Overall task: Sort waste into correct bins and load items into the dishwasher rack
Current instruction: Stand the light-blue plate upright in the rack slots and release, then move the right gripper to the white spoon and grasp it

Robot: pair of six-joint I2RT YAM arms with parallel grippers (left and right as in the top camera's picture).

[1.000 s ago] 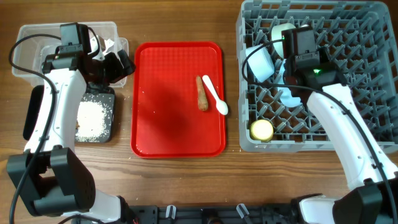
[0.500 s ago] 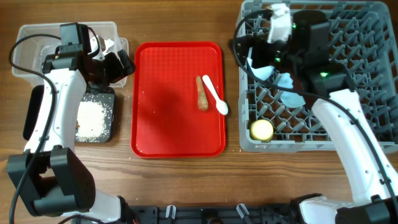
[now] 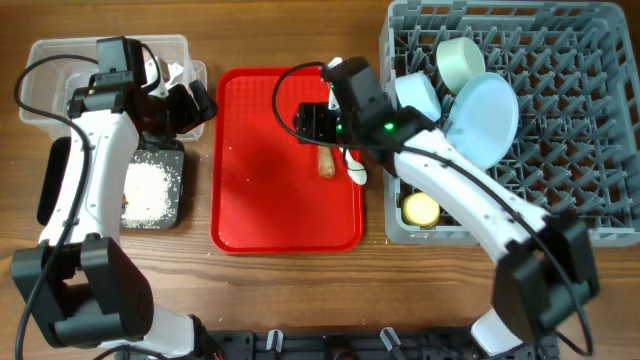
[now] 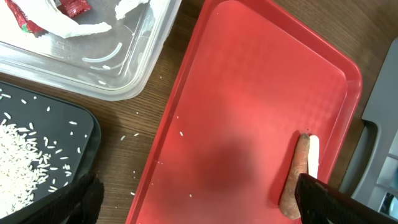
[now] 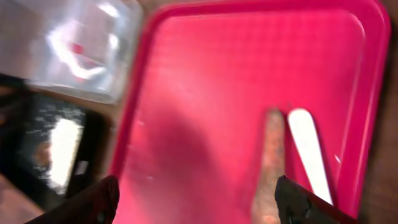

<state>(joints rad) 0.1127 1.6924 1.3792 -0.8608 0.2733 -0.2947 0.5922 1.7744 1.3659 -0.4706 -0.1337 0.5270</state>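
Behind and to the left of the left gripper (image 3: 192, 108) sits the clear tub (image 3: 60, 70), with the crumpled wrapper (image 4: 68, 7) in it, so that piece of waste looks sorted. This gripper hangs with its fingers spread wide and nothing between them, over the gap between the tub and the red tray (image 3: 260, 190). Just below it lies the black tray (image 3: 178, 215), with the rice (image 3: 148, 190) heaped in it. A few stray grains (image 4: 134, 134) dot the desk (image 3: 300, 290) beside it.

Further right, the right gripper (image 3: 316, 124) hovers over the red tray, fingers apart and empty. The right wrist view is blurred. Just ahead of it lie the carrot stick (image 3: 326, 165) and the white spoon (image 3: 357, 172), side by side and nearly touching. That closeness is the obstacle: picking one may nudge the other.

To the right of this gripper stands the dishwasher rack (image 3: 600, 150). It holds the light blue bowl (image 3: 418, 98), the green bowl (image 3: 460, 60), the plate (image 3: 485, 115) propped between pegs, and the yellow cup (image 3: 421, 208) near its front corner. I judge the stick and the spoon to be what is left.
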